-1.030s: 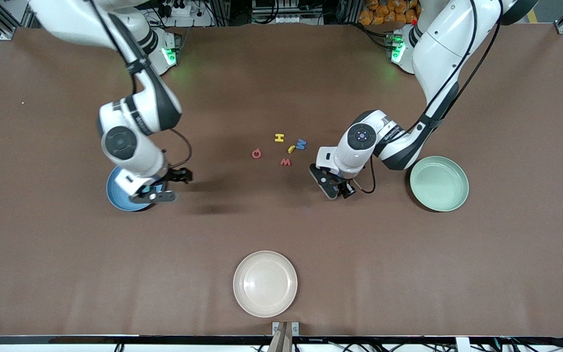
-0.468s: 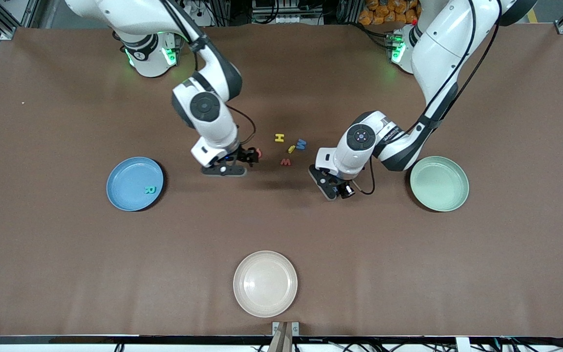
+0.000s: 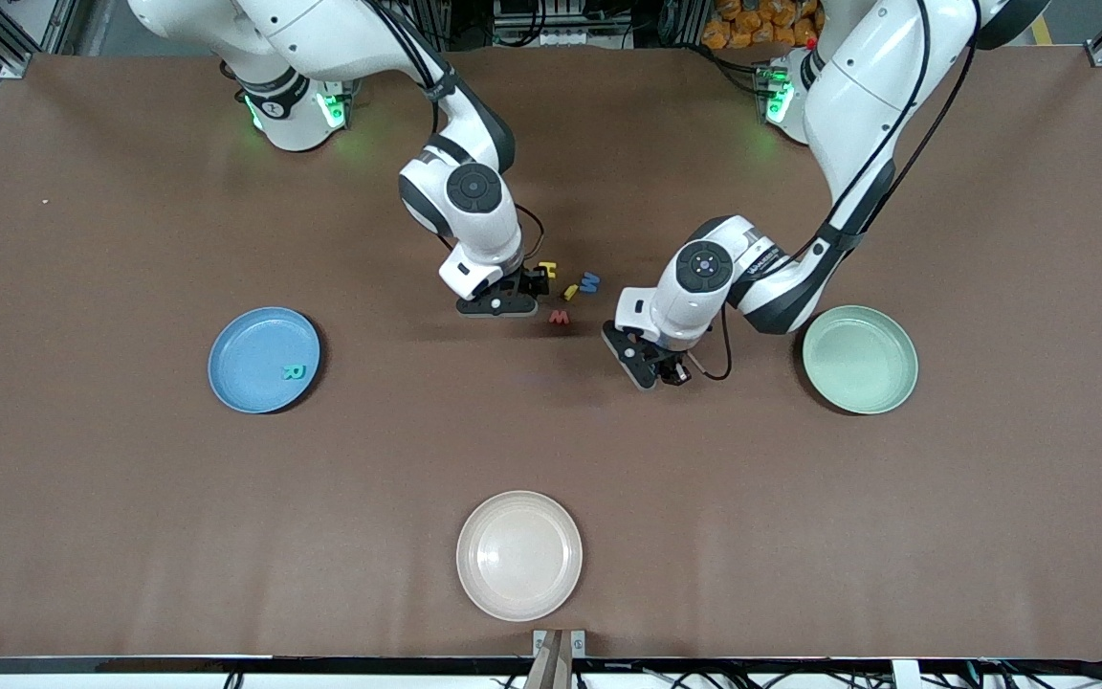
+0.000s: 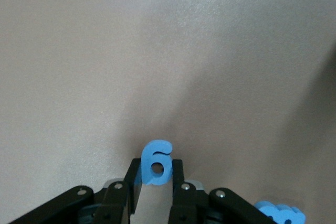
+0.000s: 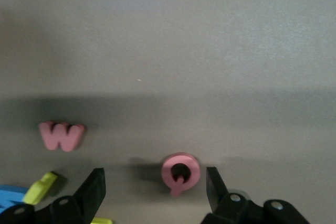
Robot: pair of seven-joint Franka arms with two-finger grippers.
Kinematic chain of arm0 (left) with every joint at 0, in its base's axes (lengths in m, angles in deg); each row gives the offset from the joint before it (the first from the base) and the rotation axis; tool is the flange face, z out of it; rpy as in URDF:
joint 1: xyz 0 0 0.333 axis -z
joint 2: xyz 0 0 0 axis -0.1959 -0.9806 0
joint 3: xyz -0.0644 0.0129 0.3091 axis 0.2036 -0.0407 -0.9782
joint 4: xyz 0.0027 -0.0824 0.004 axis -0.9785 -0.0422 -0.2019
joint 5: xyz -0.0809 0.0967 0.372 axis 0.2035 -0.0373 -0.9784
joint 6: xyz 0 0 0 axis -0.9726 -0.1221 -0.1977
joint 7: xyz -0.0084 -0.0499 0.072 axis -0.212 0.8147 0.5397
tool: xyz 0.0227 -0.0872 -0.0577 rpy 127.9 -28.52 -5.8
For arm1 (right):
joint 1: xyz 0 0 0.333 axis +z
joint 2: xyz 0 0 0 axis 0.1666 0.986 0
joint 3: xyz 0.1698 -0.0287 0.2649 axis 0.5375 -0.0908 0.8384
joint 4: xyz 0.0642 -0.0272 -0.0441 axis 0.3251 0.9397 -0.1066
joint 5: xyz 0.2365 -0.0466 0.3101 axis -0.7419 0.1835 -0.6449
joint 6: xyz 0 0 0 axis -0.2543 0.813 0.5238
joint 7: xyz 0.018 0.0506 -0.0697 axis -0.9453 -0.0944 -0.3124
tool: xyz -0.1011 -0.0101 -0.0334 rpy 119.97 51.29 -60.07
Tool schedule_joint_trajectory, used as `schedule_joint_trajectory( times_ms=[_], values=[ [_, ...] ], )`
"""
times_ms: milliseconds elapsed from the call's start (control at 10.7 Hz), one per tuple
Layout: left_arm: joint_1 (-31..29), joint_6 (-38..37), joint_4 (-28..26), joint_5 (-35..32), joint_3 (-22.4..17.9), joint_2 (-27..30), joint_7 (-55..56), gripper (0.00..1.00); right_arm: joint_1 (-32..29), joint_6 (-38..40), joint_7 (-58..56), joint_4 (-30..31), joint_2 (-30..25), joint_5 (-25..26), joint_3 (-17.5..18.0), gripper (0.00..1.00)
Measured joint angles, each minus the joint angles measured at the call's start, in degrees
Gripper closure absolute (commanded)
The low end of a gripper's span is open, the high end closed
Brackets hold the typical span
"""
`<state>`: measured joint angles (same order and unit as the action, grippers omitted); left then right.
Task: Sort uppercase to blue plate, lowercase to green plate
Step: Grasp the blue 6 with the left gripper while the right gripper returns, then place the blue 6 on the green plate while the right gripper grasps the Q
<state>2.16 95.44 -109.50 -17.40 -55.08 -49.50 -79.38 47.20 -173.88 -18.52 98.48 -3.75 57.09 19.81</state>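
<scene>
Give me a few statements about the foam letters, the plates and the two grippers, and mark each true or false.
1. The teal-green foam letter R lies in the round sky-blue plate. True.
2. The round pale green plate holds two letters. False: it is empty.
3. The left gripper has the blue foam letter g between its fingers. True.
4. The right gripper is shut on the red round foam letter. False: its fingers stand open on either side.
5. The round cream-white plate holds the red foam letter w. False: it lies on the table.

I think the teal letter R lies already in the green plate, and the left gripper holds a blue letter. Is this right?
Not quite. The front view shows the teal letter R in the blue plate, not the green plate. The left gripper does hold a blue letter.
</scene>
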Motion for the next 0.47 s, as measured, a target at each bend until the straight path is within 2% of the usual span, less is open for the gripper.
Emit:
schedule_joint_trajectory(
  times_ms=[187, 374, 468],
  values=[
    [-0.18, 0.07, 0.51, -0.09, -0.97, 0.01, -1.05, 0.83, -0.32, -0.36, 0.15, 0.83, 0.00, 0.99, -0.18, 0.17],
    [-1.54, -0.56, 1.15, -0.10, -1.65, 0.47, -2.19, 0.88, -0.88, -4.38, 0.20, 2.40, 0.44, 1.30, -0.30, 0.22],
    [-2.45, -2.23, 1.40, -0.10, -1.70, 1.30, -2.27, 0.88, -1.22, -5.96, 0.21, 3.08, 0.98, 1.36, -0.31, 0.27]
  ],
)
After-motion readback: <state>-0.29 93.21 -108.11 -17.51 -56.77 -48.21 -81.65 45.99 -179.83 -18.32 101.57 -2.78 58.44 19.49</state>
